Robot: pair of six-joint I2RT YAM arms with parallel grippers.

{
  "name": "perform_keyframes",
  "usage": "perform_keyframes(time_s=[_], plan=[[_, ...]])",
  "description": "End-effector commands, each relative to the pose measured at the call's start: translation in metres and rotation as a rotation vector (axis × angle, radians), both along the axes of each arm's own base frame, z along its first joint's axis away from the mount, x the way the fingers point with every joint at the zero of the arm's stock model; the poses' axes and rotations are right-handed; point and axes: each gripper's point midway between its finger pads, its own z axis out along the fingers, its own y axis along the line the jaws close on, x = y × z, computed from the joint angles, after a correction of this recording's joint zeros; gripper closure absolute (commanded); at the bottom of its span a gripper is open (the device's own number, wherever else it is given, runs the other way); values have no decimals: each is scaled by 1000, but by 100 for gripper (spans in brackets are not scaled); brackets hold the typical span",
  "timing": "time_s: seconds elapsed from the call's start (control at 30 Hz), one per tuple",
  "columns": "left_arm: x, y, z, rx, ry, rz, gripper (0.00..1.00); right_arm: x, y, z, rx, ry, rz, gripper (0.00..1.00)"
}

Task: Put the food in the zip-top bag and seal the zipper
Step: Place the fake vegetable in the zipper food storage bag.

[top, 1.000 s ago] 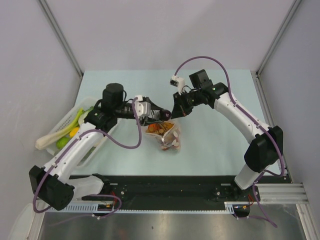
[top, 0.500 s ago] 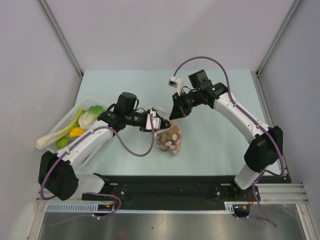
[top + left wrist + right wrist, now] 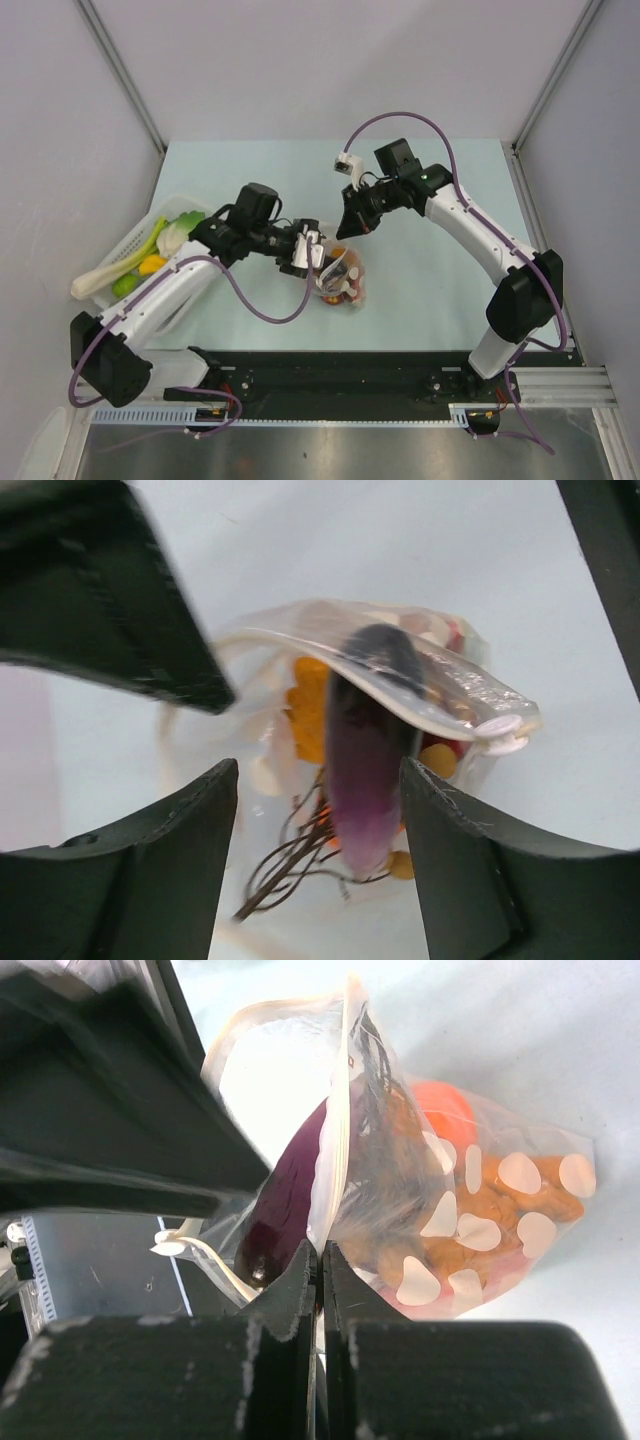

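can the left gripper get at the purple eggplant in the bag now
Probably yes: the left gripper is open on either side of the eggplant, and the right gripper pinches the bag edge, leaving its mouth open.

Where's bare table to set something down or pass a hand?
Bare table: the stretch between the zip-top bag and the right arm; the far strip beyond both arms; the near strip between bag and black rail. Crowded: centre, where left tool and right tool meet at the bag's mouth, and the left side, taken by the white tray.
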Motion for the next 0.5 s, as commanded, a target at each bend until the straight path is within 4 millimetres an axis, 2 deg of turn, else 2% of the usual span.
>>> perform_keyframes(time_s=[0.0, 0.03, 0.1, 0.13, 0.2, 0.27, 0.37, 0.43, 0.47], plan=[[3, 17, 65, -60, -97, 27, 30, 5, 6, 22, 48, -61, 25, 100], [1, 21, 65, -44, -116, 0, 30, 5, 5, 23, 48, -63, 24, 100], [-12, 40, 50, 31, -51, -19, 32, 4, 5, 23, 49, -65, 27, 100], [-25, 51, 35, 94, -27, -61, 33, 4, 5, 24, 50, -68, 27, 100], [-33, 66, 13, 190, -22, -114, 37, 4, 5, 25, 53, -69, 30, 100], [-49, 79, -11, 264, 55, -141, 37, 4, 5, 26, 52, -73, 28, 100], [-48, 83, -30, 297, 65, -138, 36, 3, 5, 26, 55, -73, 31, 100], [-39, 82, -38, 309, 41, -126, 36, 3, 6, 26, 55, -74, 34, 100], [-37, 83, -44, 314, 44, -125, 39, 1, 5, 27, 55, -74, 36, 100]])
